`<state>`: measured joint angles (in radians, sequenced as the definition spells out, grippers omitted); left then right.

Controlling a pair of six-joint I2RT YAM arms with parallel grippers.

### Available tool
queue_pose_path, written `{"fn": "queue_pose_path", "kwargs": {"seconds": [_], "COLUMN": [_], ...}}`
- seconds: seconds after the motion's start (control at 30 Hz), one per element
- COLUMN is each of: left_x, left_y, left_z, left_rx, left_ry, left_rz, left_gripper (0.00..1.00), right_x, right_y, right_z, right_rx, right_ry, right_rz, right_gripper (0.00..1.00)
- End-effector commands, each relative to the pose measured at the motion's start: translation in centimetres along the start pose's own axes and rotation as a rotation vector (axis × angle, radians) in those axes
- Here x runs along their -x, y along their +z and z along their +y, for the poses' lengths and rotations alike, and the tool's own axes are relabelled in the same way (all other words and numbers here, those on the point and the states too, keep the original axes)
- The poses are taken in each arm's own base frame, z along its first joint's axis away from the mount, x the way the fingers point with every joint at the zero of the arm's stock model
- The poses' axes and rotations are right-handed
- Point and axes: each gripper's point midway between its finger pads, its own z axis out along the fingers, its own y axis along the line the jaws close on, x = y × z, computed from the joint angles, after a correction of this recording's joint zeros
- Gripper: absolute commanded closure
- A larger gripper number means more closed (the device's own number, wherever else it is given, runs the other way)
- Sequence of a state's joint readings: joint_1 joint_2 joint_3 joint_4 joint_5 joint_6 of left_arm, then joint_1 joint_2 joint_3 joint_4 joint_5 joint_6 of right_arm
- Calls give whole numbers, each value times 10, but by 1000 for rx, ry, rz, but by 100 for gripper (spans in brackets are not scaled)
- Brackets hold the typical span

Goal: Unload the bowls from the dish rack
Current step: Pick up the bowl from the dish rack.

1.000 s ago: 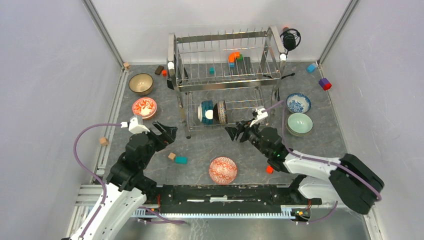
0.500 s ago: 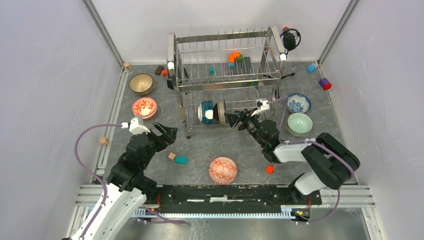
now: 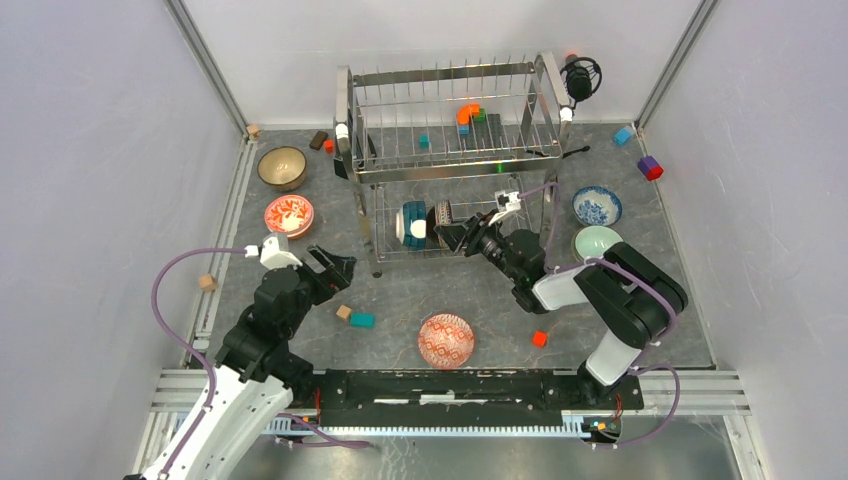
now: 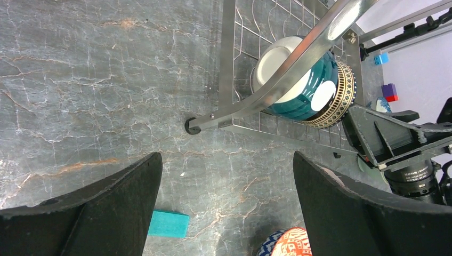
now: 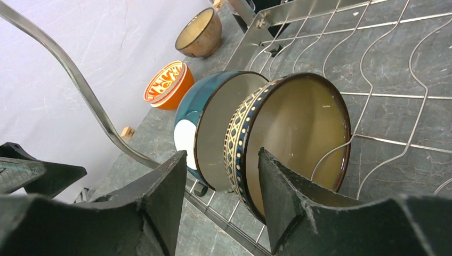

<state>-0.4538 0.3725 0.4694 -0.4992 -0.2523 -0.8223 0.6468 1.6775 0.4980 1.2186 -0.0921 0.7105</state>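
Top external view: dish rack (image 3: 445, 73) stands at back centre of the table (image 3: 440, 290), two tiers of shiny steel wire. Through the upper tier show small blocks, an orange block (image 3: 466, 113) among them. Lower tier holds two bowls on edge, nested close: a teal bowl (image 3: 412, 223) with white spots, and on its right a banded bowl (image 3: 443, 222), olive-brown inside, dark rim, blue-and-cream pattern outside. Right gripper (image 3: 455, 238) is at the banded bowl, jaws part-way apart with its rim between them; contact unclear. Left gripper (image 3: 335, 268) hangs over the table left of the rack's front foot, jaws wide, holding nothing. Out on the table: brown-gold bowl (image 3: 282, 167) and orange patterned bowl (image 3: 289, 215) at left, red-and-white bowl (image 3: 446, 340) near the front, blue-and-white bowl (image 3: 597, 206) and pale green bowl (image 3: 597, 240) at right. Grey marbled tabletop, pale walls, metal corner posts, black microphone stand (image 3: 581, 78) behind the rack.
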Motion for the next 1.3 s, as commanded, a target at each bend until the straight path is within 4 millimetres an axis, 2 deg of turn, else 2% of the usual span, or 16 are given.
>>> {"fn": "queue_pose_path", "kwargs": {"seconds": [0.0,0.4,0.9,1.27], "left_x": [5,3,3,4], "left_y": [1,1,2,2], "left_z": [-8,-9,-7,-7], "left_rx": [-33,-38,-29,-27], "left_ry": [-29,-30,-28,-28], "left_rz": [-16,-10,-13,-18], "left_gripper": [3,3,3,3], "right_x": [10,3,27,62], "right_y": [8,9,-4,-20], "right_z": [13,17,23,49], "right_rx": [60,128,257,424], "right_ry": [19,101,222,310], "right_rz": [-31,-5,-62,-146], "right_gripper": [44,68,100,100]}}
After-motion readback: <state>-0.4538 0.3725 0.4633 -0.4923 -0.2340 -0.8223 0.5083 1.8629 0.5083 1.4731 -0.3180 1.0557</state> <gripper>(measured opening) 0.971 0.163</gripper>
